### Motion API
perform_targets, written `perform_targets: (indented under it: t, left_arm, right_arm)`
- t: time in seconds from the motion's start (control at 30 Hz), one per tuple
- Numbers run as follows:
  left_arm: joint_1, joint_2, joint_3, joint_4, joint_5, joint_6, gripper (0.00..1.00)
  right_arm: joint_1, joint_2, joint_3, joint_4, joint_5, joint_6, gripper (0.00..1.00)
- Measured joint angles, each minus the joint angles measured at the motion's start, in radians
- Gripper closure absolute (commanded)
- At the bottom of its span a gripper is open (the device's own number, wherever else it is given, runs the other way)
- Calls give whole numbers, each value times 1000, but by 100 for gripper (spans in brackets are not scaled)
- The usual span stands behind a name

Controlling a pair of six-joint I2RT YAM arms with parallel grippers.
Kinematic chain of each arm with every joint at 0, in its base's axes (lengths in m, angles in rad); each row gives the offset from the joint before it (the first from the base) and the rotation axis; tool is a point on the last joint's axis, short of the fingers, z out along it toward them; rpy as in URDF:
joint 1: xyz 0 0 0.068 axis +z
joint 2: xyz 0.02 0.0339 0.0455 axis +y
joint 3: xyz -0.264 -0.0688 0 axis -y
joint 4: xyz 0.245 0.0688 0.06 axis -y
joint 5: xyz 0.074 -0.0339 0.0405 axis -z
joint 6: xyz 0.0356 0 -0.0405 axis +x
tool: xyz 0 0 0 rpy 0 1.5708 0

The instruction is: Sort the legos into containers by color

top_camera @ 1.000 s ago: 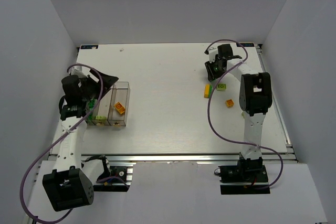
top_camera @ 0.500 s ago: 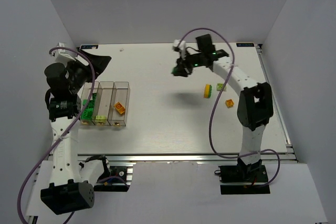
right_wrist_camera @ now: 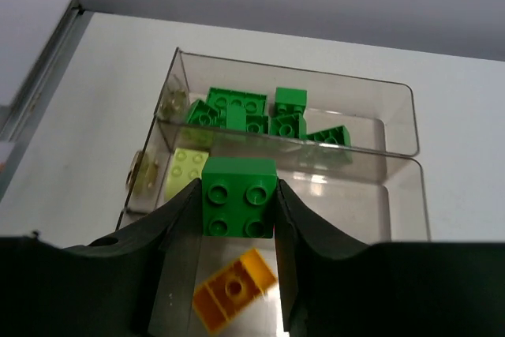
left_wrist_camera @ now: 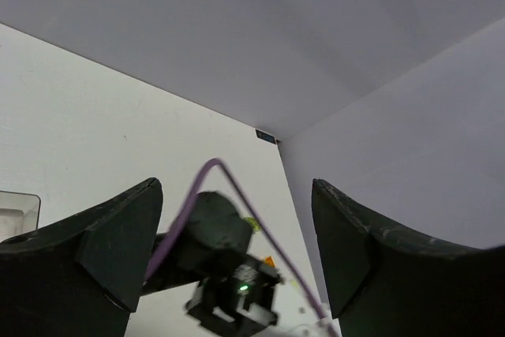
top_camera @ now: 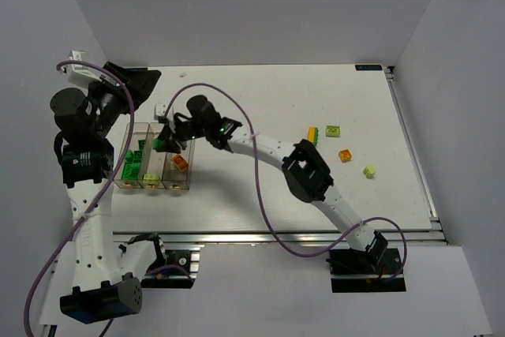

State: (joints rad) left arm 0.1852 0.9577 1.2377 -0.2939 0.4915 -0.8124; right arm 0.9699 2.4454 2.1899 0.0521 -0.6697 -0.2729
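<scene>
Green lego point(right_wrist_camera: 238, 197) — held in right tool point(right_wrist_camera: 237, 204)

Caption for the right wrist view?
Right gripper holds a green brick over the clear bins; other greens lie in the farthest.

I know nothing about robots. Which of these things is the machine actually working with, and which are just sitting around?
Part of the job:
- green brick held in the right gripper
- clear containers, partly filled
- loose bricks off to the right

Just there:
- purple cables
- metal rail at the near edge
</scene>
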Motion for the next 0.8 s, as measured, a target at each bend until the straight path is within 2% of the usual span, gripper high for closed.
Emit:
perform_targets:
  t: [0.07,0.27,0.53,0.8]
  left_arm:
    - [0,2,25,-23,0,0,15]
    - [0,20,87,-77,23,12,15]
    - [0,51,75,-97,69,13,15]
    - [0,56,45,-93,101,-1,15]
  right_arm:
    - [33,52,6,90,59,39,100]
    - [119,225,159,323,270,75,100]
    - [171,273,170,496,384,75,100]
    - [169,300,157,605,404,83,83]
